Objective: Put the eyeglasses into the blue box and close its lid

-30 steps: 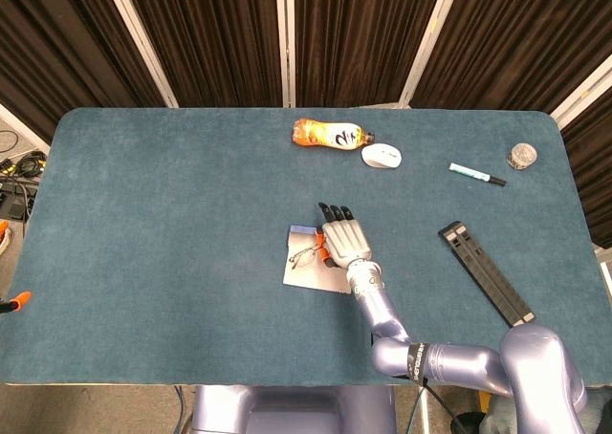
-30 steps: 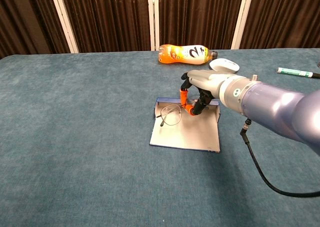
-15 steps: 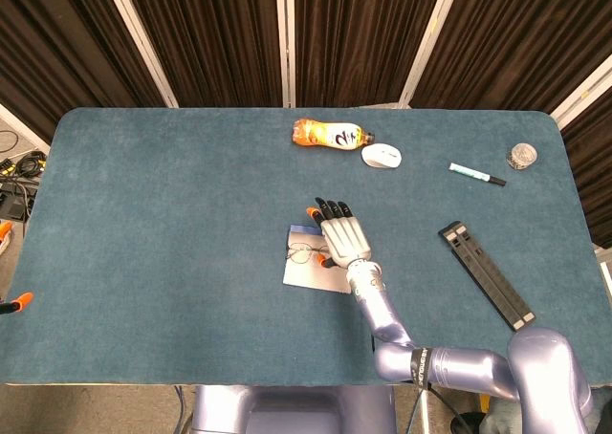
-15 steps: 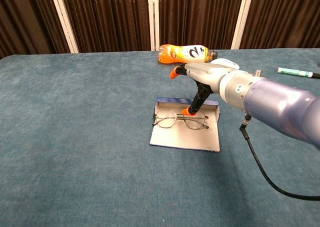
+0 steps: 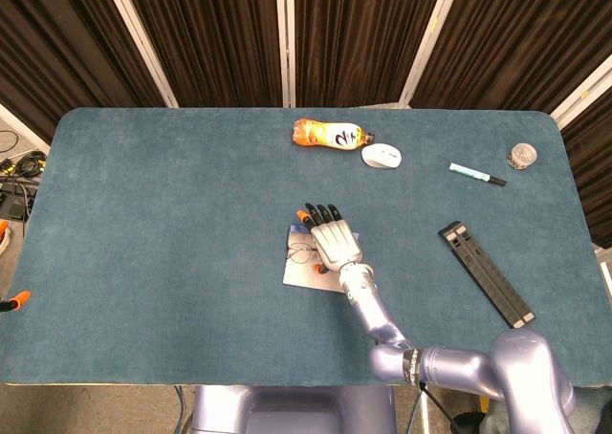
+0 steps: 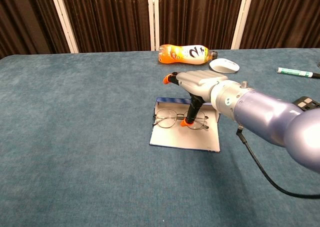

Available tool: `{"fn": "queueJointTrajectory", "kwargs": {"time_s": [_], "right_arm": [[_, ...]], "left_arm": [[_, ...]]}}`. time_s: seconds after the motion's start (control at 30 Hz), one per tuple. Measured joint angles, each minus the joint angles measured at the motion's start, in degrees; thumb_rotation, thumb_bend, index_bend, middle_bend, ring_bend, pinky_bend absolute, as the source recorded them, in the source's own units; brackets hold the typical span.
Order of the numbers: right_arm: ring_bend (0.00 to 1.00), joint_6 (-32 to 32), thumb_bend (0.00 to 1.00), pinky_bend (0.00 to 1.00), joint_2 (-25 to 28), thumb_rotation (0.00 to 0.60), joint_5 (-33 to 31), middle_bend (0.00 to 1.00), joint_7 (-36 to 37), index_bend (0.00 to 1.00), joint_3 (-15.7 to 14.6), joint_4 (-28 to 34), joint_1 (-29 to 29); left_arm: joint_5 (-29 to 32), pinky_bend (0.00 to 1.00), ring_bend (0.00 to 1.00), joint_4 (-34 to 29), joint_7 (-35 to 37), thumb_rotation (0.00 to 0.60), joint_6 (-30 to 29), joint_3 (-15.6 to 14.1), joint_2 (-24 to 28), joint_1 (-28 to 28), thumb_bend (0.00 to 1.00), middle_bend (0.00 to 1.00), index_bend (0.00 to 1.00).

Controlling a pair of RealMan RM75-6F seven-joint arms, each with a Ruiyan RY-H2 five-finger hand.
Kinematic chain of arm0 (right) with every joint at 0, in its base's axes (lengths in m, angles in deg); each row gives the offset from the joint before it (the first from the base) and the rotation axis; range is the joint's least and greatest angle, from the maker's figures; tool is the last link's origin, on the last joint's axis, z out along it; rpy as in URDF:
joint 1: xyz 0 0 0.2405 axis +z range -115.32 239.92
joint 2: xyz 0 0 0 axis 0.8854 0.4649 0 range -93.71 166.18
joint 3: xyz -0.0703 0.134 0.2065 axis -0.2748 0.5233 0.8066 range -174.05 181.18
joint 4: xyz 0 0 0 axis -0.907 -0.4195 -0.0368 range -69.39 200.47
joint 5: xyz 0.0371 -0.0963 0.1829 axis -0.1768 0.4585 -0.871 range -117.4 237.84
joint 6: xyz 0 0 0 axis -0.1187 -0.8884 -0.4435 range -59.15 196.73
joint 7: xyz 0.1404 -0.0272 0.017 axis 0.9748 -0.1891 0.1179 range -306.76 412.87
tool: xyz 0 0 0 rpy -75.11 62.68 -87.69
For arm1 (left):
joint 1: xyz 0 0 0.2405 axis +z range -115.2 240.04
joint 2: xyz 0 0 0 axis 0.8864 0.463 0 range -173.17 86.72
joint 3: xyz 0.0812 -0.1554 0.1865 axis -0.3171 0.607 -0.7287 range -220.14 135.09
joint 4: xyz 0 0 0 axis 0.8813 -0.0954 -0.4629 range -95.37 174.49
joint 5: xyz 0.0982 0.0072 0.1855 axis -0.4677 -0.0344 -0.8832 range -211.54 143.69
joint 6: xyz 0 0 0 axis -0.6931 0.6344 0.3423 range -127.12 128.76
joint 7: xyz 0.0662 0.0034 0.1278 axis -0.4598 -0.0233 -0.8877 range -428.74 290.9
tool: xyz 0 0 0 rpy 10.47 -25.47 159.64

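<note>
The thin wire eyeglasses (image 6: 180, 120) lie folded, lenses flat, across the grey inside of the open blue box (image 6: 185, 137). In the head view the eyeglasses (image 5: 302, 254) show just left of my right hand (image 5: 330, 235), with the box (image 5: 298, 275) under them. My right hand (image 6: 199, 84) hovers over the box's far edge with its fingers stretched out and apart, holding nothing. Its orange-tipped thumb points down to the glasses' bridge; I cannot tell whether it touches. The left hand's fingertips show at the left edge of the head view.
An orange drink bottle (image 5: 327, 134) lies on its side at the back, with a white mouse (image 5: 382, 155) beside it. To the right are a marker (image 5: 476, 174), a small round silver object (image 5: 521, 155) and a long black folded stand (image 5: 485, 271).
My right hand has let go of the eyeglasses, which dropped flat onto the open box. Its fingers have spread and the hand has shifted slightly left.
</note>
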Motion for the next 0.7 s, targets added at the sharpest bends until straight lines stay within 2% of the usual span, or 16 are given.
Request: {"fn": "queueJointTrajectory", "kwargs": {"time_s": [0.33, 0.7], "right_arm": [[0.0, 2.94, 0.07, 0.0, -3.63, 0.6, 0.97, 0.0, 1.28, 0.13, 1.38, -9.5, 0.71], [0.0, 4.41, 0.08, 0.0, -5.27, 0.6, 1.38, 0.0, 3.18, 0.14, 4.29, -14.31, 1.13]], "left_arm": [[1.28, 0.0, 0.0, 0.74, -0.24, 0.6, 1.03, 0.28, -0.39, -0.41, 0.0, 0.0, 0.0], [2.3, 0.0, 0.0, 1.09, -1.05, 0.6, 1.83, 0.4, -0.82, -0.77, 0.0, 0.0, 0.0]]}}
